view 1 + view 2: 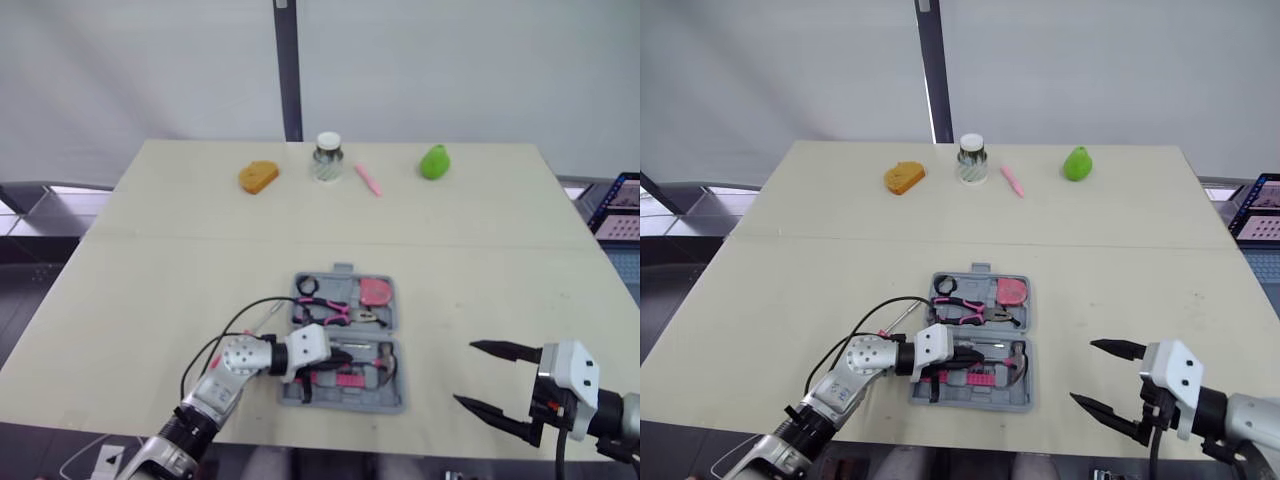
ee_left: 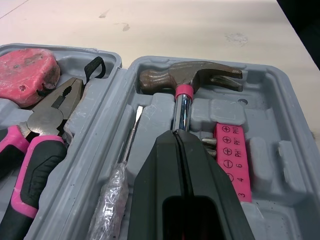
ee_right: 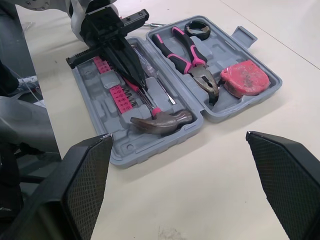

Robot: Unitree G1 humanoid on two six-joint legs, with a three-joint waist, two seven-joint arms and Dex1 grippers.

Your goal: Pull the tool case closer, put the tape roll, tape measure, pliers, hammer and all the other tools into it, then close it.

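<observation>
Along the table's [image 1: 480, 260] near edge the tool case [image 3: 155, 142] lies open, and your left gripper [image 2: 176, 137] reaches into its near half, fingers [image 2: 155, 170] together over the hammer [image 2: 183, 100] shaft; pinching it or only resting, hard to say. Its long axis runs in line with those fingers, head toward the table's right edge. Your right gripper [image 1: 464, 373] hangs spread by the near right corner, well apart.

Left arm reaches forward and inward, its left gripper [image 2: 176, 136] held low with fingers pressed together, while the right gripper [image 1: 464, 373] hovers, fingers spread wide, pointing left.
</observation>
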